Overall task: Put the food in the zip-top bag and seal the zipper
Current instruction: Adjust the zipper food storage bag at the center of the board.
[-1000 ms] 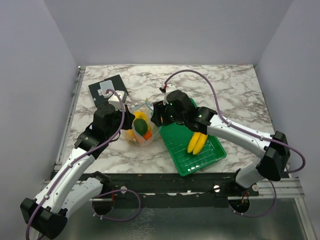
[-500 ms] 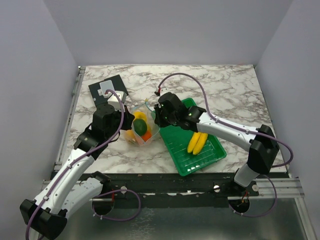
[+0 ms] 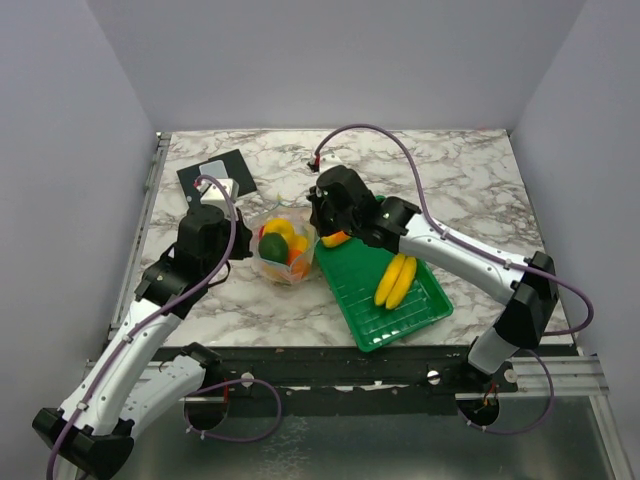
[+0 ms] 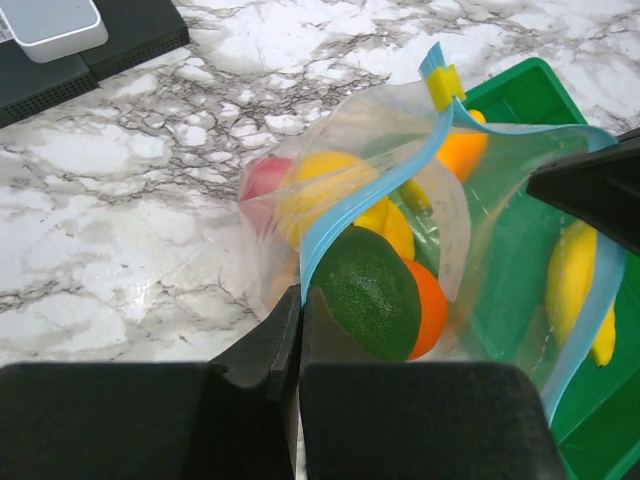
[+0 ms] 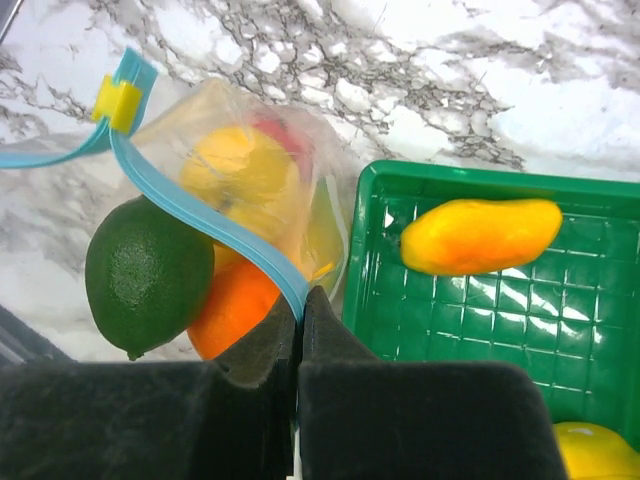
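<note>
The clear zip-top bag [image 3: 283,252] stands on the marble between my two grippers, its mouth spread open. Inside are a green fruit [image 4: 368,292], an orange [image 5: 232,305], yellow pieces [image 5: 232,165] and a red apple [image 4: 262,180]. My left gripper [image 4: 300,296] is shut on the left side of the blue zipper [image 4: 372,203]. At the tray side, my right gripper [image 5: 301,300] is shut on the zipper [image 5: 215,236]. The bananas [image 3: 397,281] and a yellow-orange piece [image 5: 478,236] lie in the green tray [image 3: 402,322].
The zipper's yellow slider [image 4: 447,87] sits at the far end of the mouth. A black pad [image 3: 200,176] with a white box [image 3: 217,187] lies at the back left. The tray's corner touches the bag on its right.
My right gripper has closed on the bag's tray-side rim. Both grippers have drawn apart, so the mouth is now wider and rounder. The yellow-orange piece now shows in the tray.
</note>
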`<state>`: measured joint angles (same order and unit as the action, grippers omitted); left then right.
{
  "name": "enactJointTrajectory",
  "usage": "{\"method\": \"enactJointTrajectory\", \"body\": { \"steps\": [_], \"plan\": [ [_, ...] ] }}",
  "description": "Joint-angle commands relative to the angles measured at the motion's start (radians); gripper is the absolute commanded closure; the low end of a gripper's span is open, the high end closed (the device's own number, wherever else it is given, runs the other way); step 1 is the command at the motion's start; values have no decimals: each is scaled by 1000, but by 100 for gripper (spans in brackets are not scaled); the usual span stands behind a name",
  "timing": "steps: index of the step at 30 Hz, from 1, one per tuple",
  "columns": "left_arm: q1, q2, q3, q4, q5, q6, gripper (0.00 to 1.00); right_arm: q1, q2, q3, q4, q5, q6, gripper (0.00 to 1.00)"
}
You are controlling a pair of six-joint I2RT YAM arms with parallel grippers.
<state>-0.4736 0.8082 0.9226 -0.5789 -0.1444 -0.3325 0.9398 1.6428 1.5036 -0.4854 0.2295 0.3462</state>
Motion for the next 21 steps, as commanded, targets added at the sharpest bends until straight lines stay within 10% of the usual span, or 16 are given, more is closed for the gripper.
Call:
{"method": "enactJointTrajectory", "body": {
  "steps": [1,21],
  "plan": [
    [-5,-3,33,-100,-75,-14,100,7,7,70,-43,70,-58,99],
    [-5,-27,39,-120,-92,-30,99,6,33,49,11,31,-28,100]
  ]
}}
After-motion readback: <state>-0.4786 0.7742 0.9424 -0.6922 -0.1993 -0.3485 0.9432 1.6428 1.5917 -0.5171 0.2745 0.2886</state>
